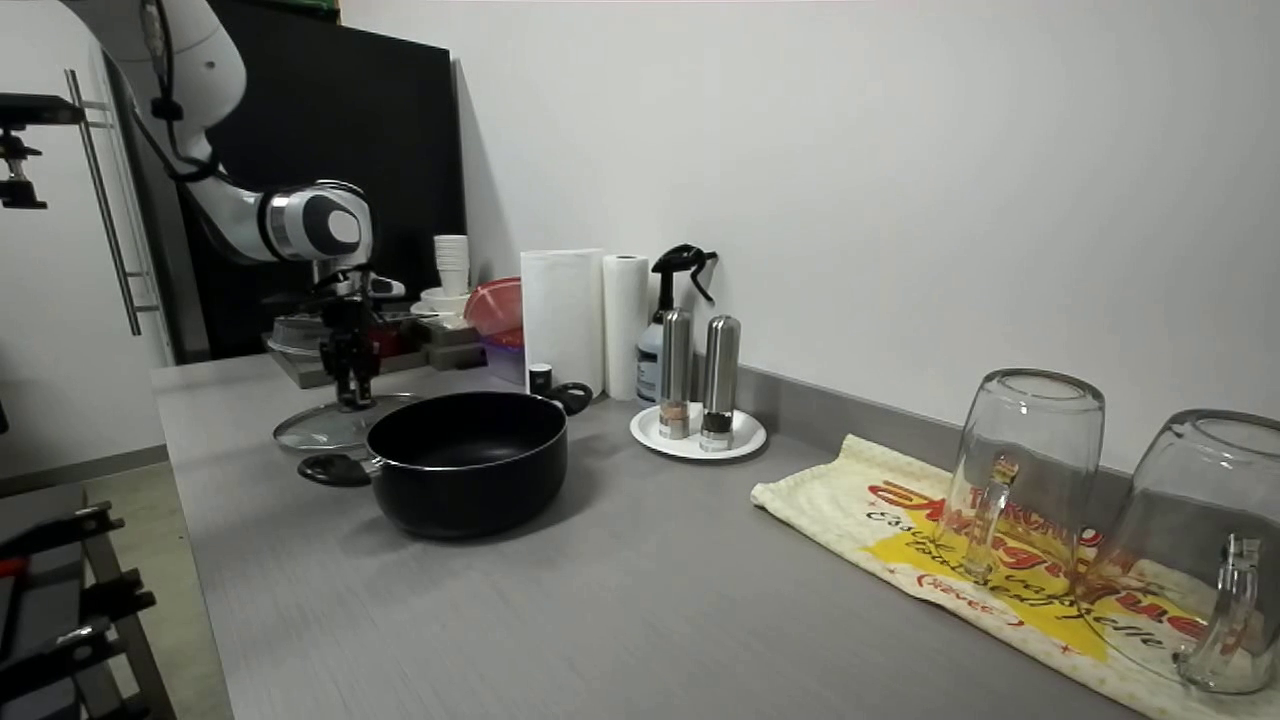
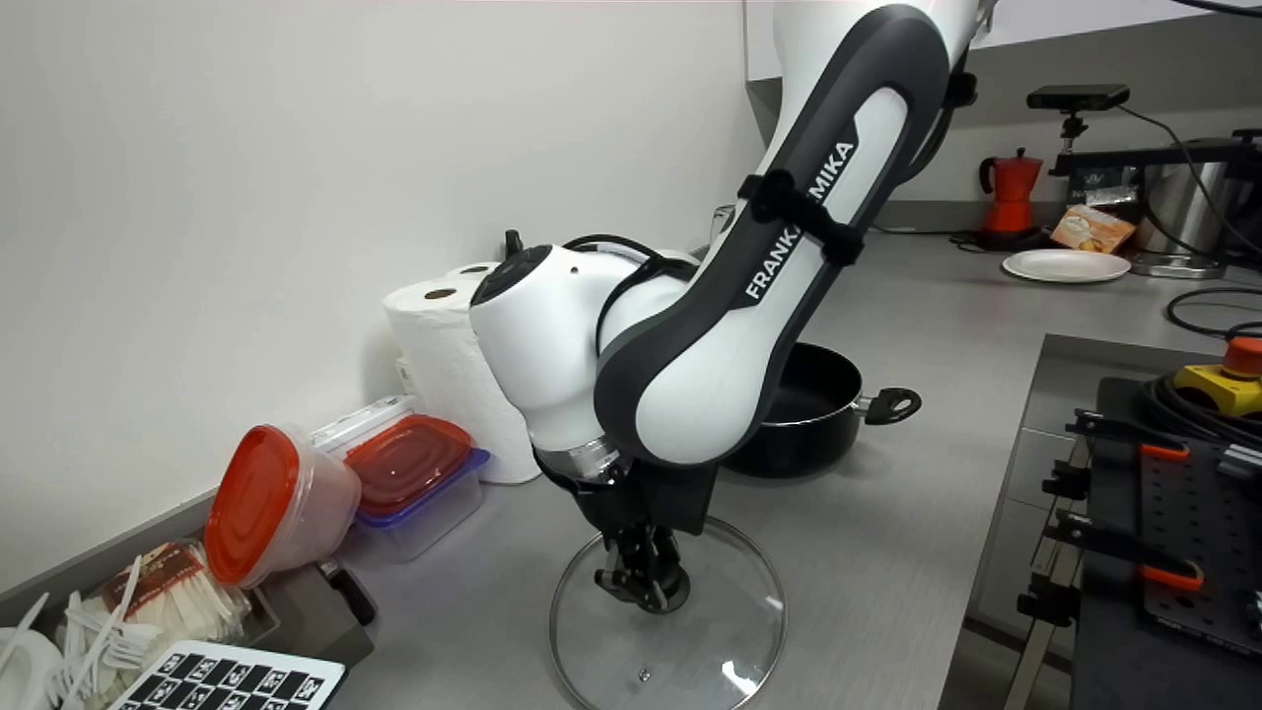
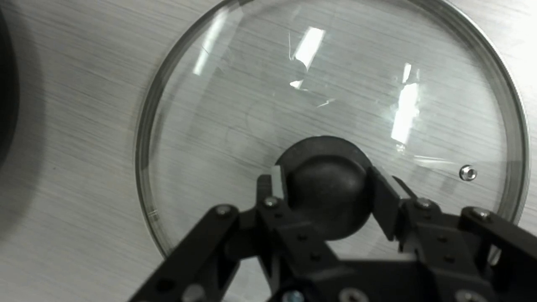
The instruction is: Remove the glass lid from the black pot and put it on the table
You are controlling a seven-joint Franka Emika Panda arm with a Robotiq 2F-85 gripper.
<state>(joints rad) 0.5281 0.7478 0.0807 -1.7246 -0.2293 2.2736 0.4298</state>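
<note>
Mills (image 1: 677, 365): my camera gives me two, upright on a white plate (image 1: 646, 432).
Cloth (image 1: 845, 485): two glass mugs (image 1: 1020, 465) standing on it.
Spray bottle (image 1: 649, 355): behind the mills.
Paper rolls (image 1: 564, 320): two, side by side.
Moka pot (image 2: 1013, 194): red.

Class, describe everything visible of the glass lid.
The clear, round, shallow-domed glass lid has a metal-looking rim, a black central knob and a small metal fitting near the rim. Bright reflections streak it. It lies roughly level, knob up, seemingly on the grey table, apart from the black pot. The jaws appear half open around the knob.
</note>
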